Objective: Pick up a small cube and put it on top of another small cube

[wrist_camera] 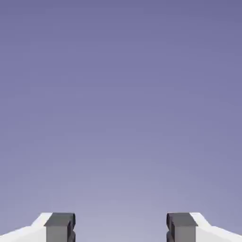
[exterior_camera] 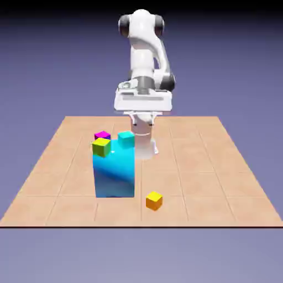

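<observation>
Clearly, orange cube (exterior_camera: 154, 200): on the tiled surface (exterior_camera: 218, 207), near the edge closest to the camera, apart from the big block and nearer the exterior view's right.
Claw (wrist_camera: 121, 227): wide open, fingers well apart, nothing between them; it hangs above the surface, away from the orange cube.
Big blue block (exterior_camera: 114, 174): upright on the surface, toward the exterior view's left.
Green cube (exterior_camera: 101, 147): at the block's top, by its left corner in the exterior view; cannot tell exactly how it rests.
Cyan cube (exterior_camera: 126, 139): at the block's top, toward the right; its support is hard to make out.
Magenta cube (exterior_camera: 103, 135): behind the green cube, partly hidden.
Arm (exterior_camera: 142, 50): white, raised over its base.
Hand view: plain blue-violet backdrop (wrist_camera: 121, 104) beyond the fingers.
</observation>
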### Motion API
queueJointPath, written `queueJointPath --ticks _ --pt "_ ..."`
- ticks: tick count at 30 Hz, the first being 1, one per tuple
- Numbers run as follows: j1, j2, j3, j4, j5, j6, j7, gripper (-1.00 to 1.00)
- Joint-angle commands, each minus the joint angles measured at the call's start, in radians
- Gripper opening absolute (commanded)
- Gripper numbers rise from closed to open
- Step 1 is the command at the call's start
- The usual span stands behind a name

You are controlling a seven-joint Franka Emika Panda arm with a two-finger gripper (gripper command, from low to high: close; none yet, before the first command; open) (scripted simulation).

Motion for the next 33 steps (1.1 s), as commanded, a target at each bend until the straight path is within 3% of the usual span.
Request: queueJointPath --ticks 1,33 --pt "0.0 0.036 -0.004 0.029 0.014 -0.043 0.007 0.0" --pt "-0.01 1.196 -0.142 0.961 0.458 -1.405 0.232 0.0"
